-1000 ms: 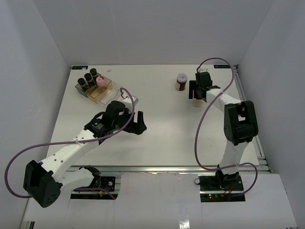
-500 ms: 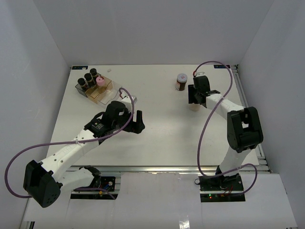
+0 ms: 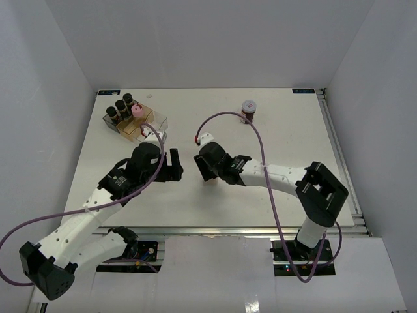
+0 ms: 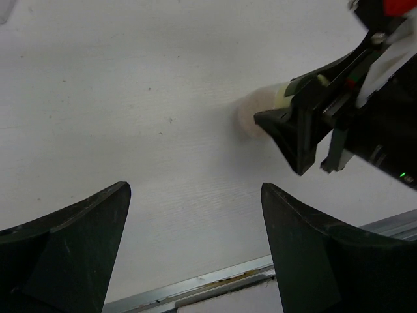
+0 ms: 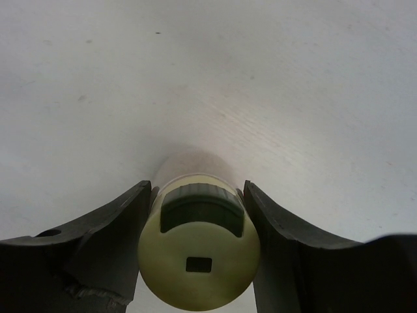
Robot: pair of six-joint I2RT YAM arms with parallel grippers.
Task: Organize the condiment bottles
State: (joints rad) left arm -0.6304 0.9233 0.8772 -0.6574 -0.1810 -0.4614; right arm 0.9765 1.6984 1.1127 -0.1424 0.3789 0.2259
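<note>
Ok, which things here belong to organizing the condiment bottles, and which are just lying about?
Job's own:
pale yellow jar, clamped in the right gripper
three black-capped jars
pink-capped jar
grey-lidded jar

Just there:
clear bin, holding the black-capped and pink-capped jars
table

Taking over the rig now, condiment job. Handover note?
Left tool: open, empty, near centre.
Right tool: shut on pale yellow jar, near centre.
Done: three black-capped jars and pink-capped jar stand in the clear bin.
Left: pale yellow jar into the bin, then grey-lidded jar, standing alone at the far side of the table.
</note>
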